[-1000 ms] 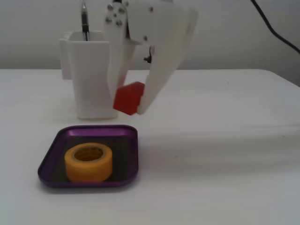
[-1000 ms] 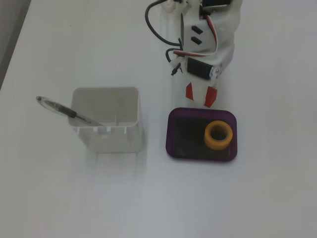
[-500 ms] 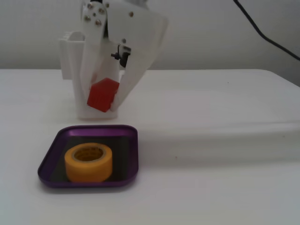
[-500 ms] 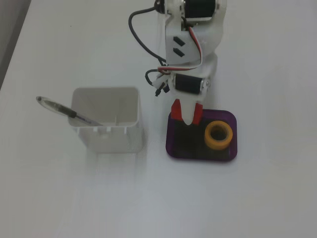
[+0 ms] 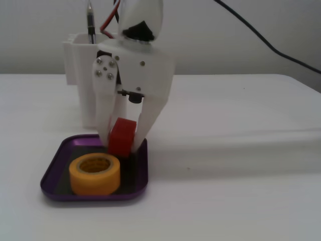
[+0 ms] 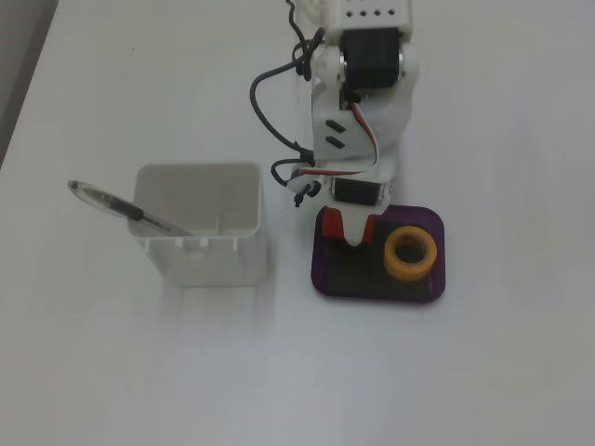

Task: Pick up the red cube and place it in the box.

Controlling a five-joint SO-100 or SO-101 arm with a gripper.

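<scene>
Fixed views, both, table scene, white tabletop (image 5: 241, 150).

Item: gripper (image 5: 122, 148), white plastic, two fingers pointing down, closed part-way around the red cube (image 5: 122, 137), which sits clamped between the fingers. In the side-on fixed view the fingertips reach down inside the far rim of the box (image 5: 144, 173); whether the cube touches the dark floor cannot be told. In the top-down fixed view the gripper (image 6: 350, 234) covers most of the red cube (image 6: 368, 226), red showing only on either side of the fingers.

Item: box (image 6: 329, 279), purple, shallow, rounded corners, dark floor. Cube is at its far left part in the top-down view.

Item: yellow tape roll (image 5: 95, 173), lying flat inside the box, near-left of the cube in the side-on view; just beside the cube, contact not clear. Same yellow tape roll (image 6: 411, 253) sits on the right side of the box in the top-down view.

Item: white pen holder (image 6: 202, 226), tall, upright, left of the box, apart from it. One pen (image 6: 127, 210) leans out of it.
</scene>
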